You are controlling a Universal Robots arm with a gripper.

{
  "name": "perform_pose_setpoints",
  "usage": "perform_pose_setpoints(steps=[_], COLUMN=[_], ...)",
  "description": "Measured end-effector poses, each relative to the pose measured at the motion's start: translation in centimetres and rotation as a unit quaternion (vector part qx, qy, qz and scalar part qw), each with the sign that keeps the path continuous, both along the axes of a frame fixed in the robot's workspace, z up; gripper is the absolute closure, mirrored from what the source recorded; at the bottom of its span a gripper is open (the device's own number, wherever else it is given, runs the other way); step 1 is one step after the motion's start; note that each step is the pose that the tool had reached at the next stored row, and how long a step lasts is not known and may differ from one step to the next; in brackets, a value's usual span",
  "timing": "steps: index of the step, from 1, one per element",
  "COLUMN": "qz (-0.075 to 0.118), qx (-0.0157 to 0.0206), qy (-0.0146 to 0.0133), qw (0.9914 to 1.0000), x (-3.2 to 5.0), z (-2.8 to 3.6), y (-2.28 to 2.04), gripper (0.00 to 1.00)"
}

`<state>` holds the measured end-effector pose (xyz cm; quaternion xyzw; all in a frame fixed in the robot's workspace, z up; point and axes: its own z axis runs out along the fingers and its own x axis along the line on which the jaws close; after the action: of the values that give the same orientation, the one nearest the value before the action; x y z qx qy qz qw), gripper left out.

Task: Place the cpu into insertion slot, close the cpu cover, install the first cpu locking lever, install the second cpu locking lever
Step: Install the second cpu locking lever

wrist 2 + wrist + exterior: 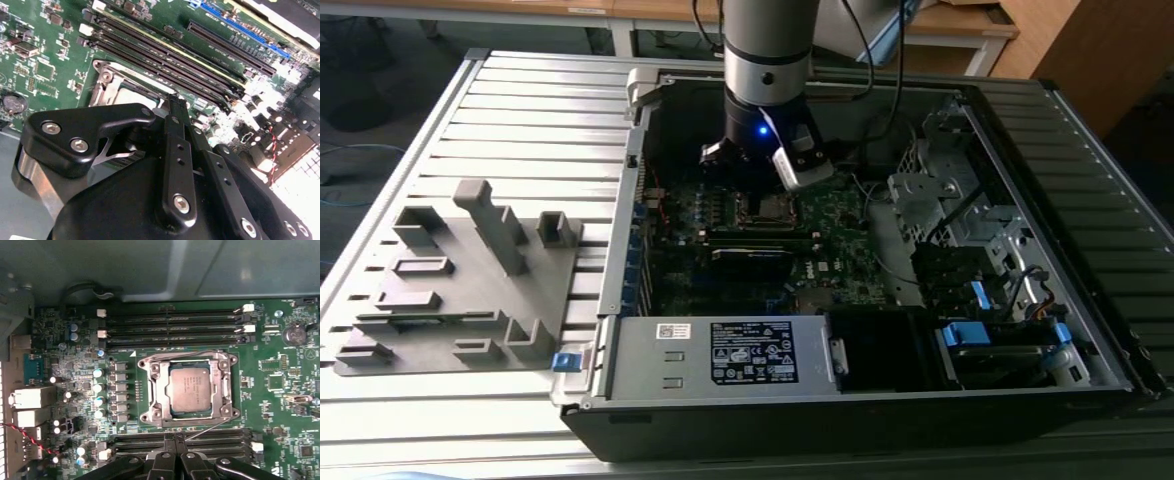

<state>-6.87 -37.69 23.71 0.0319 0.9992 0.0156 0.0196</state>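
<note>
The cpu [190, 390] already sits flat in the insertion slot [169, 406], its dull silver top facing up in the middle of the green motherboard [280, 405], between two banks of long black memory slots [175, 327]. So the first step looks done. The cpu cover [156, 390] appears to lie down over the chip, with its silver frame surrounding the metal top on all four sides, so I judge the second step done or very nearly so. The levers are what seems to be left. In the first wrist view a thin wire lever [210, 427] runs slantwise from a corner of the socket toward the gripper [175, 441]. It looks free rather than tucked under its catch. The other lever is too fine to pick out against the frame, so I cannot say if it is latched. The gripper's fingertips are drawn together with no gap between them, and they hang just beside the socket edge, right at the near end of that wire. Whether they pinch the wire or only stand next to it is not clear. In the exterior view the arm [767, 50] reaches straight down into the open computer case [720, 350], with the gripper low over the board at the socket.
</note>
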Motion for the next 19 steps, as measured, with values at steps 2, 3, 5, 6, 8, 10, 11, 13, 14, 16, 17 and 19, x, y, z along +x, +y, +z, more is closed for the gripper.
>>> perform_pose_setpoints(steps=[2,3,5,6,8,10,11,13,14,16,17,19], qz=[0.0,0.0,0.0,0.0,0.0,0.0,0.0,0.0,0.0,0.0,0.0,0.0], qx=[-0.0001,0.0,0.0,0.0,0.0001,0.0,0.0,-0.0001,-0.0001,0.0,0.0,0.0], qy=[0.0001,0.0,0.0,0.0,-0.0001,-0.0001,-0.0002,-0.0002,-0.0002,-0.0002,-0.0002,-0.0002], qw=[1.0,1.0,1.0,1.0,1.0,1.0,1.0,1.0,1.0,1.0,1.0,1.0], x=[-0.01,-0.02,-0.02,-0.02,-0.05,-0.12,-0.16,-0.2,-0.21,-0.22,-0.22,-0.22], z=[-0.01,-0.05,-0.08,-0.09,-0.14,-0.2,-0.25,-0.27,-0.27,-0.28,-0.28,-0.28], y=[0.0,0.0,0.0,0.0,0.0,0.0,0.0,0.0,0.0,0.0,0.0,0.0], gripper=[0.89,0.89,0.89,0.89,0.89,0.89,0.89,0.89,0.89,0.89,0.89,0.89])
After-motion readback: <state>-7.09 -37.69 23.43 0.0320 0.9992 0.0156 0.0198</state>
